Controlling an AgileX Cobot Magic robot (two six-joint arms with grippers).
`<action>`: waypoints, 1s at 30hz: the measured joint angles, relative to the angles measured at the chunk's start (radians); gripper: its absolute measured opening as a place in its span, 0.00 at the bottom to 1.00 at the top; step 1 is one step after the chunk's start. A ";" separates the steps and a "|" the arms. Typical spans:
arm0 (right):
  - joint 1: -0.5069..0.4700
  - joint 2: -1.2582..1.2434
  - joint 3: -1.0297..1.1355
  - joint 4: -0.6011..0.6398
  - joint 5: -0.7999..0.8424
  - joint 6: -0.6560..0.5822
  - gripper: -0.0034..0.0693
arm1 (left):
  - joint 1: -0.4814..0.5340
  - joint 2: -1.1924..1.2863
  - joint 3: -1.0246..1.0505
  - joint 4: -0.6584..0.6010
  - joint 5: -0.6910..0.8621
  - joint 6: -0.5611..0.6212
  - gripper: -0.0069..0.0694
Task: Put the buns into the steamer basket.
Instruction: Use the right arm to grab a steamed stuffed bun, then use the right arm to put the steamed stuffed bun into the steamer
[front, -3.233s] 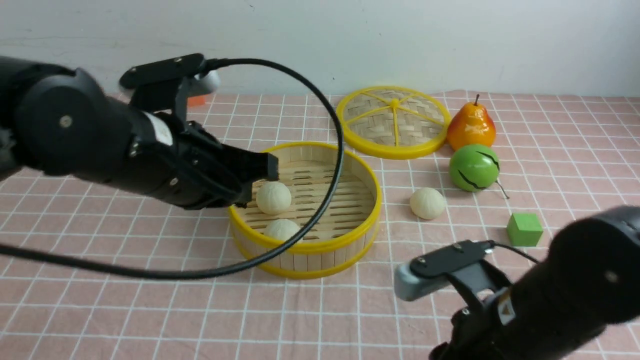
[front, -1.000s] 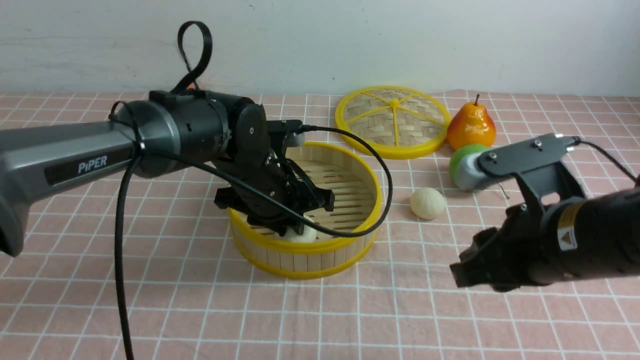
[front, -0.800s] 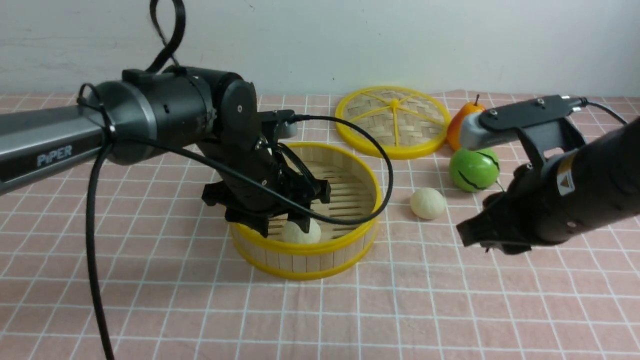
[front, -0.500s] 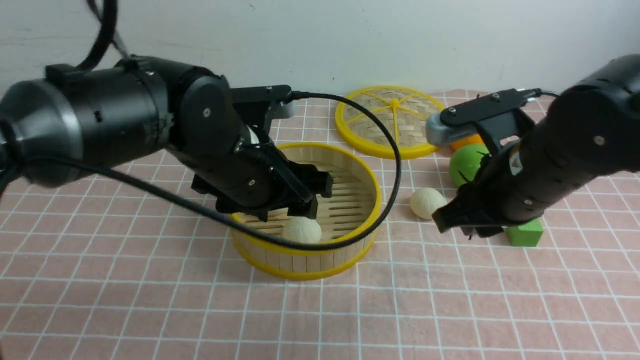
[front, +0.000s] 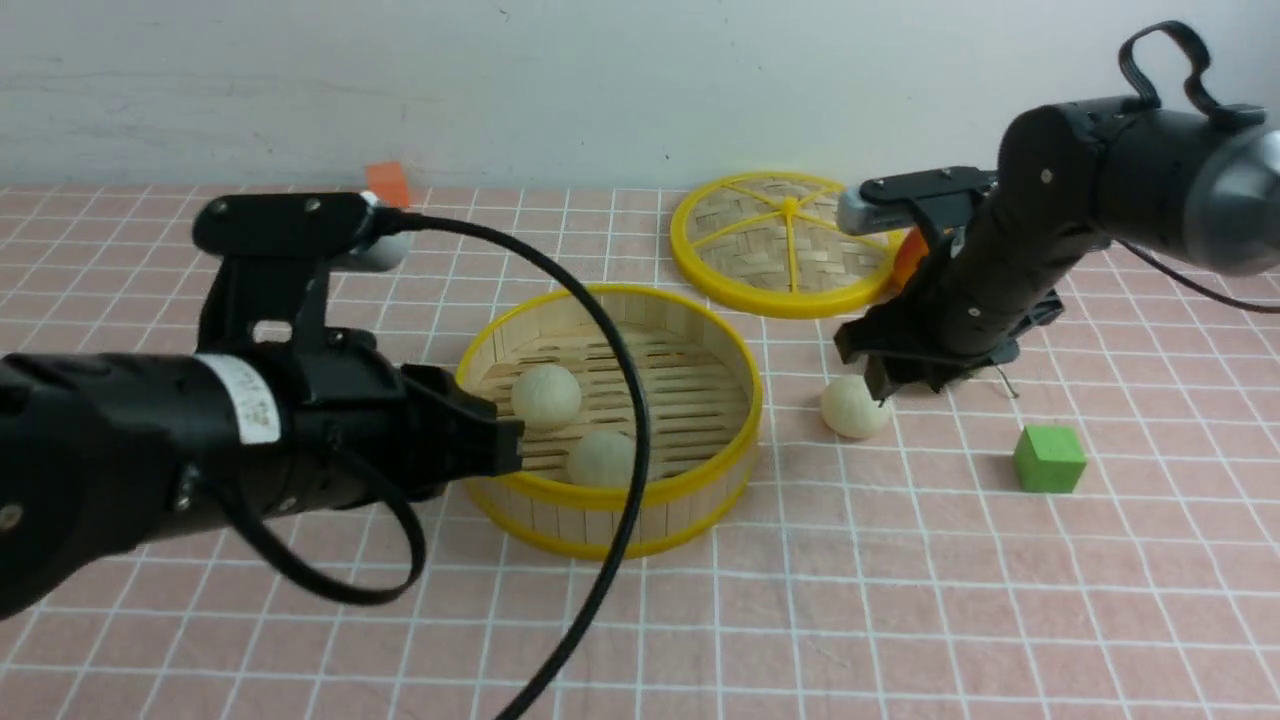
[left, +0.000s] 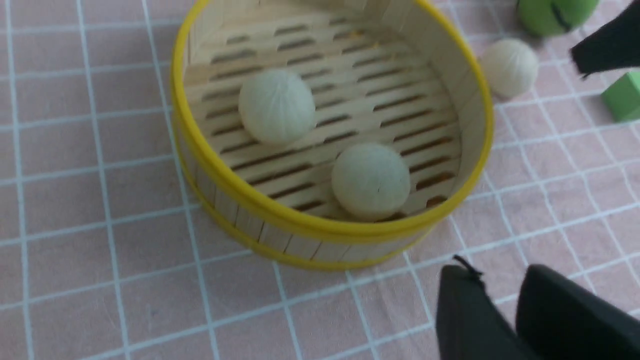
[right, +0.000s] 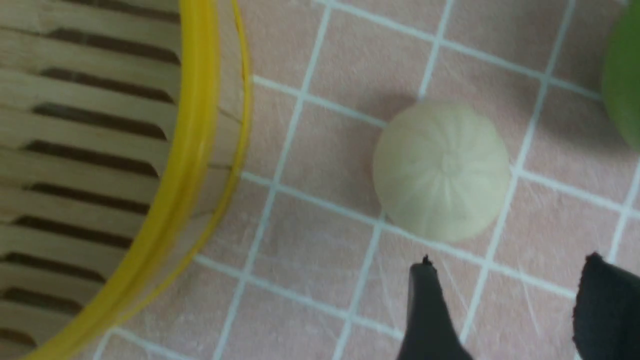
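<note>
Black and spread wide, our right tool (front: 878, 385) hangs empty just over the last bun (front: 855, 406), which lies on the bare surface between the steamer basket (front: 610, 495) and the right edge. We judge the grasp to be the step in hand. The fingers sit a little off the bun's crown, so we should centre them, come straight down to straddle its widest part, and close gently; a ball this round will likely roll if one finger meets it first. The green fruit (left: 552, 15) close by wants clearance. Our left tool (front: 505, 445) is drawing away from the basket, well above the table, fingers almost together, holding nothing. The bun is matte cream-white, with faint pleats fanning from its crown, like the farther bun (front: 546, 396) and nearer bun (front: 601, 458) resting apart on the slatted floor.
</note>
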 joint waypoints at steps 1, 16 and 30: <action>0.000 0.008 -0.005 0.001 -0.001 0.000 0.59 | 0.000 -0.008 0.009 0.005 -0.008 0.000 0.17; 0.006 0.149 -0.111 -0.056 -0.012 -0.143 0.07 | 0.000 -0.273 0.076 0.098 0.060 0.000 0.07; 0.229 0.104 -0.290 0.031 -0.066 -0.236 0.07 | 0.000 -0.454 0.257 0.137 -0.034 -0.004 0.07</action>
